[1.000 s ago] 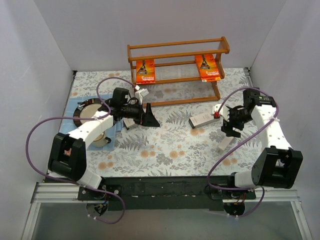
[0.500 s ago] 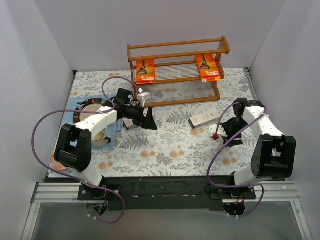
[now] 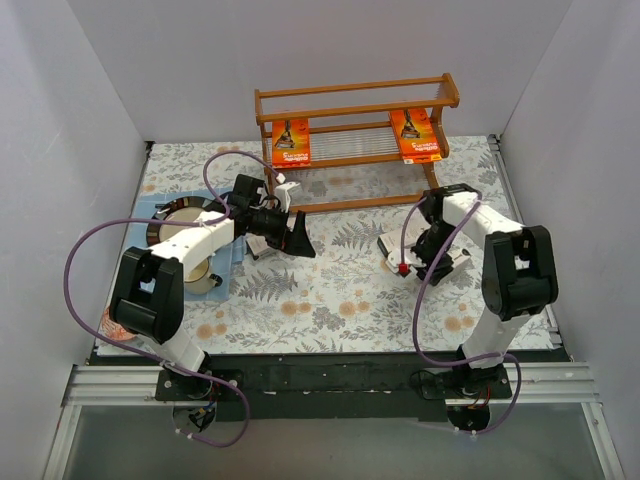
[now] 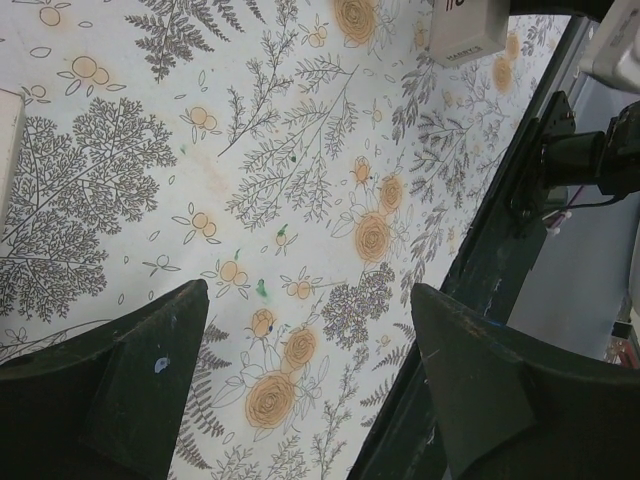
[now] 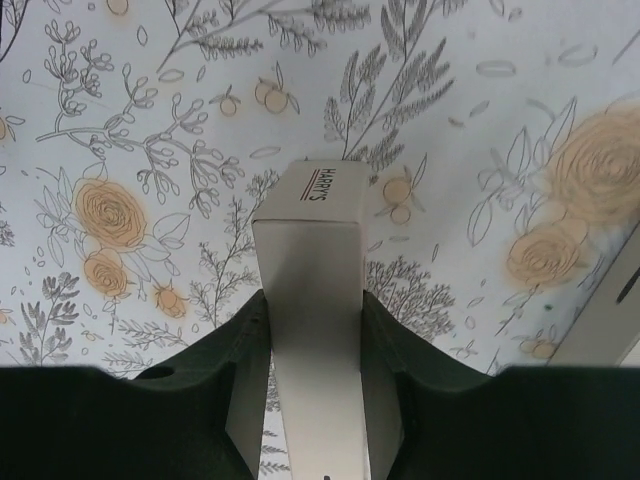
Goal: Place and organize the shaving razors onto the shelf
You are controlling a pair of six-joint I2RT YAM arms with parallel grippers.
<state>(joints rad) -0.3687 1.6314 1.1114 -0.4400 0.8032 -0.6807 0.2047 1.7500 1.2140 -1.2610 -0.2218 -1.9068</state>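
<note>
The wooden shelf (image 3: 350,105) stands at the back with two orange razor packs (image 3: 291,142) (image 3: 416,135) on its rods. My right gripper (image 3: 425,255) (image 5: 312,330) is shut on a slim white box (image 5: 312,250) low over the cloth. In the top view a white box end (image 3: 391,243) shows left of it and another white piece (image 3: 457,258) on its right. My left gripper (image 3: 297,236) (image 4: 305,300) is open and empty above the cloth. A third white box (image 3: 258,246) lies partly under the left arm.
A dark-rimmed round dish (image 3: 172,222) and a cream mug (image 3: 205,279) sit at the left beside the left arm. A white box end (image 4: 465,25) shows far off in the left wrist view. White walls close in on three sides.
My right gripper has swung left from the table's right side and now has a white box between its fingers. The left gripper turned slightly and stays open.
</note>
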